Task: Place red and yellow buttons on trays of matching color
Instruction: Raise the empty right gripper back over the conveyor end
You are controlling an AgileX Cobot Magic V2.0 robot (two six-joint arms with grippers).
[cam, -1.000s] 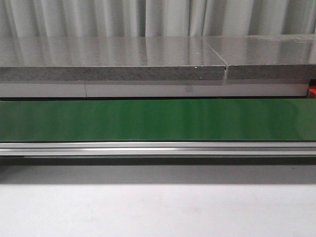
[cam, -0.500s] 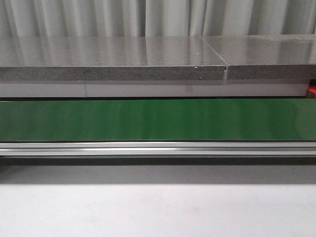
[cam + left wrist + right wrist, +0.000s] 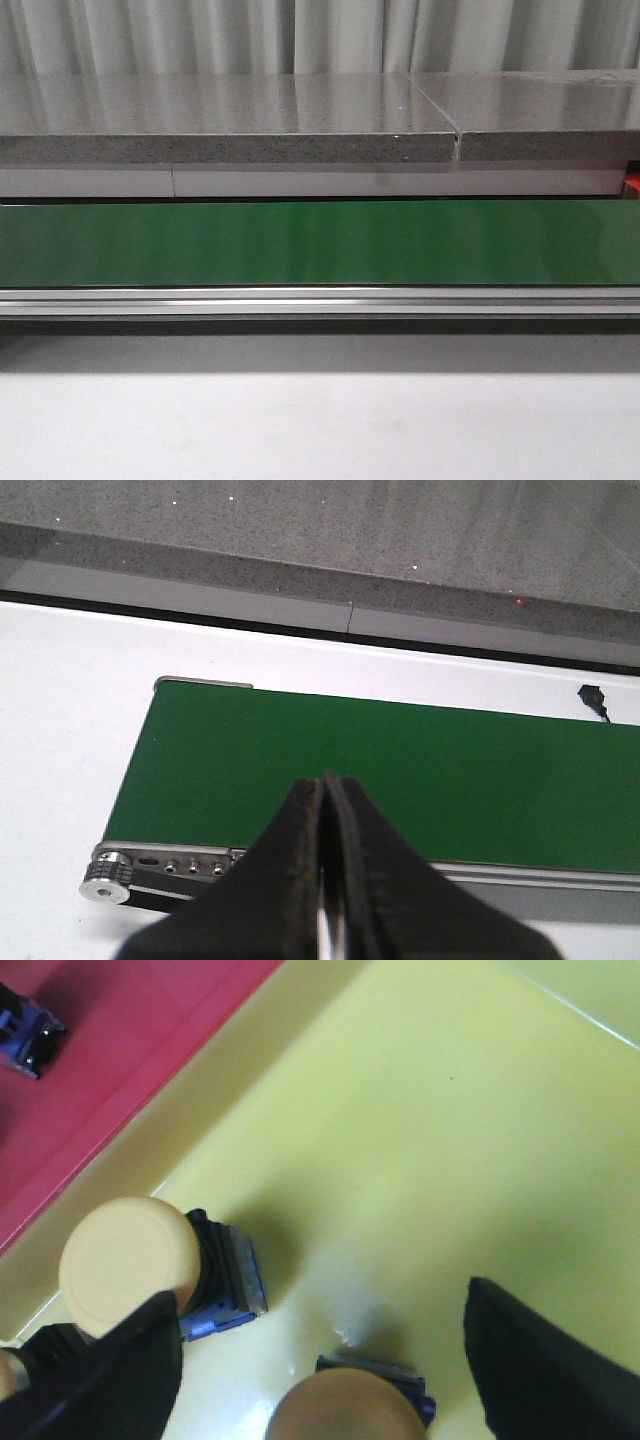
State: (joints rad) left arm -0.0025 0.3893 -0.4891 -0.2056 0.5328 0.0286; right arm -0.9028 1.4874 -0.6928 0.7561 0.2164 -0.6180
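Well, nearest to me the right gripper (image 3: 325, 1360) hangs spread wide over the yellow tray (image 3: 450, 1140), grasping nothing. Between its fingers stands a yellow button (image 3: 345, 1405), its round pale-orange cap over a blue-and-black body. Just beside it sits a second yellow button (image 3: 130, 1265) of the same build. Past the tray's raised rim lies the red tray (image 3: 120, 1050), with a blue-black part (image 3: 28, 1040) on it. Farther off, the left gripper (image 3: 325, 810) is clenched tight, holding nothing, above the green conveyor belt (image 3: 400, 780)
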